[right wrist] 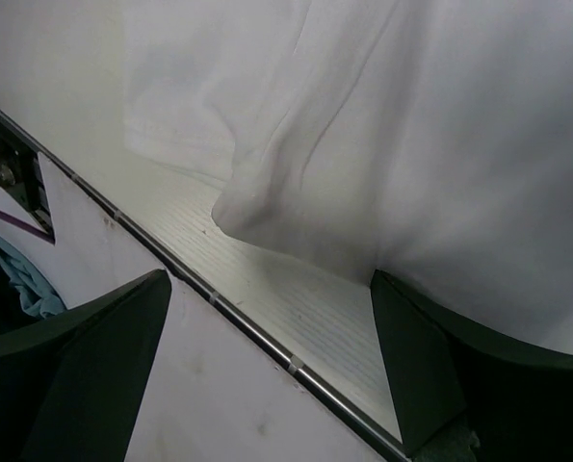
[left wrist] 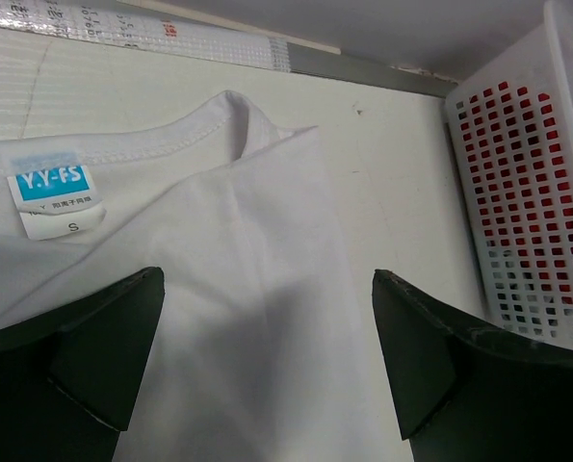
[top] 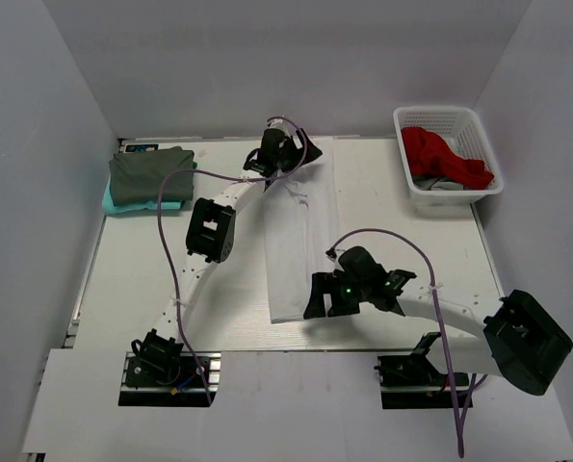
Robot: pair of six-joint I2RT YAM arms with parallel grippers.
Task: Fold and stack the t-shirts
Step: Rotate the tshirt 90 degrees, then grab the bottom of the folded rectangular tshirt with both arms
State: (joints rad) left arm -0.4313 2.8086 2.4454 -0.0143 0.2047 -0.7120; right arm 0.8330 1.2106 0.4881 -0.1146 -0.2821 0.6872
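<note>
Left gripper (left wrist: 267,279): your fingers are spread wide, pinching nothing, over the collar end of the white t-shirt (top: 300,250).
Right gripper (right wrist: 272,279): also spread, at the shirt's near hem.
Neck label (left wrist: 57,197): the blue tab reads "Y.Y-FS" with "S" below it; the fine print is unreadable.
White t-shirt: a long narrow strip down the middle of the table (top: 142,279).
Stack: dark grey t-shirt (top: 151,175) on teal t-shirt (top: 113,202), far left corner.
Room: you have table surface on both sides of the strip.
Far right: basket (top: 440,111) holding red cloth (top: 445,154).
</note>
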